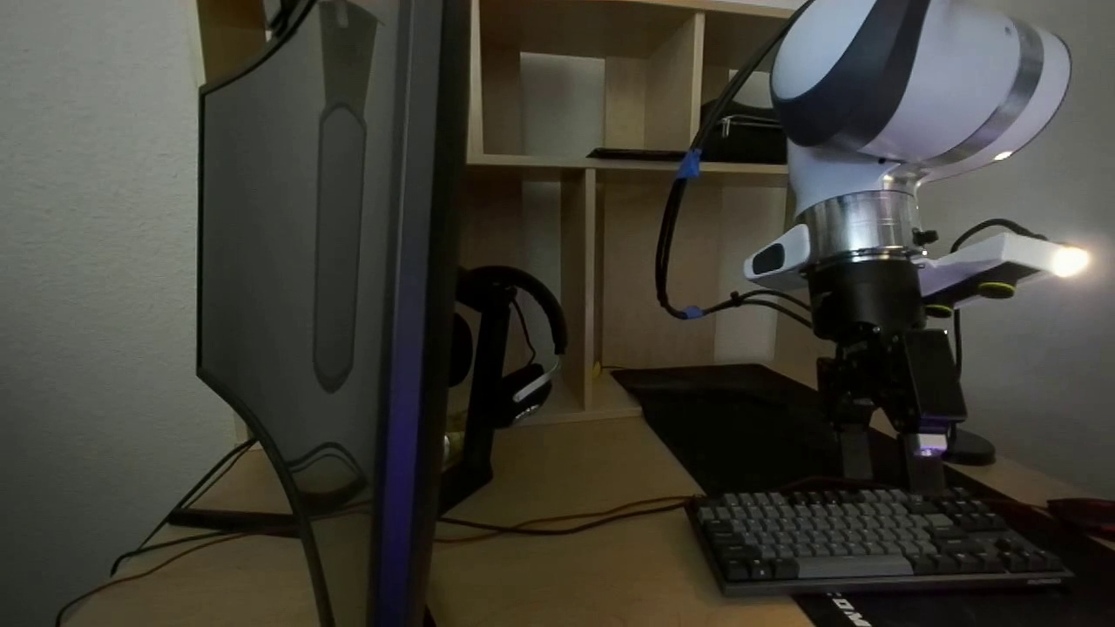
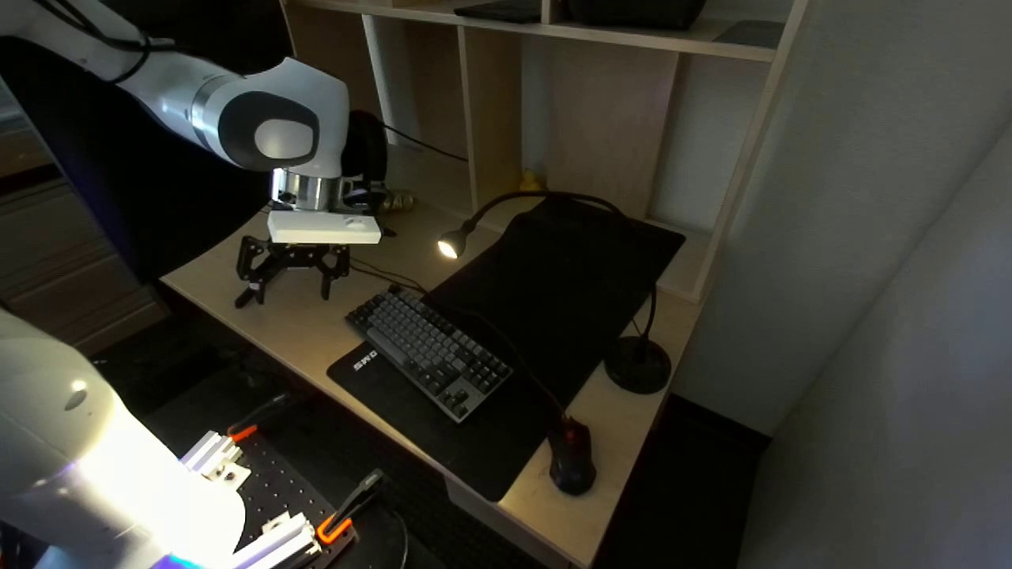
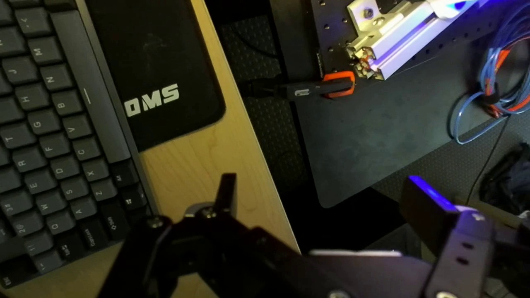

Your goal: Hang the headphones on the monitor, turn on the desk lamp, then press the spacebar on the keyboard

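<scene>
Low, wide keyboard (image 2: 431,348) of dark grey-black plastic with raised square keys: laid mostly on a thin black desk mat (image 2: 553,269), its Esc end over the pale wooden desk (image 3: 186,165). A long grey plastic spacebar (image 3: 89,82) is set along its front row.

Black two-fingered metal gripper (image 1: 892,475): suspended above and off the keyboard's Esc end, towards its front side. Fingers spread wide; nothing grasped; keyboard not touched.

Slim black gooseneck lamp (image 2: 637,363) with small round base: stood beyond the keyboard's arrow-key end, its stalk arched back towards the keyboard, its small head lit.

Black over-ear headphones (image 1: 549,305) with curved band and padded cups: draped over a dark upright stand (image 1: 492,366), well apart from the keyboard beyond its Esc end, near a very large curved monitor (image 1: 335,261) with grey plastic back. Contact between headphones and monitor cannot be made out.

Step in hand: judged, from the lit lamp and the gripper's place, to be the spacebar press, though the headphones are not seen hung on the monitor.

Handling: the fingers should first be brought together, so that a narrow tip is presented. The tip should be lined up over the spacebar's middle, clear of the letter row and the keyboard's front rim. A slow, vertical descent is advised, with a light push and prompt lift; by a slanted push the keyboard could be slid.
</scene>
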`<action>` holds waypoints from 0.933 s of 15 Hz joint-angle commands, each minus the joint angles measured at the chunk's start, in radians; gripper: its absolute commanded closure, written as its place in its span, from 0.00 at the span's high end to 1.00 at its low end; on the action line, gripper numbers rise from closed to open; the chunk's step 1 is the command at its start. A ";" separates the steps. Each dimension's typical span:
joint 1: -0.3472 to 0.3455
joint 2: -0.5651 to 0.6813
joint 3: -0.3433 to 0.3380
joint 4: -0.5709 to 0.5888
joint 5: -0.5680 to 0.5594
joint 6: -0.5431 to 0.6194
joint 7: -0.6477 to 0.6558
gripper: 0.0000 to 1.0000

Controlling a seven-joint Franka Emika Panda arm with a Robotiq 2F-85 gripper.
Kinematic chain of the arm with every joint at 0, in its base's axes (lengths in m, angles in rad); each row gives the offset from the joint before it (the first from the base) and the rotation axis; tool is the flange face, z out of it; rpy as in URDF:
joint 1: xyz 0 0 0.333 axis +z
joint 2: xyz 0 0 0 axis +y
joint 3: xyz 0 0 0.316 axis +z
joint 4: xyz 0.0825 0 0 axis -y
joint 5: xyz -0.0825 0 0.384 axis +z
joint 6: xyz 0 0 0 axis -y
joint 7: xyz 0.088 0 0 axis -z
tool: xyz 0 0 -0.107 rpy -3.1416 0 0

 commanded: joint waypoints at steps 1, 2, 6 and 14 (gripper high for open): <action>0.000 0.000 0.000 0.001 0.000 -0.001 0.000 1.00; 0.000 0.000 0.000 0.001 0.000 -0.001 0.000 1.00; 0.000 0.000 0.000 0.001 0.000 -0.001 0.000 1.00; -0.031 0.091 -0.003 -0.138 -0.049 0.353 0.048 1.00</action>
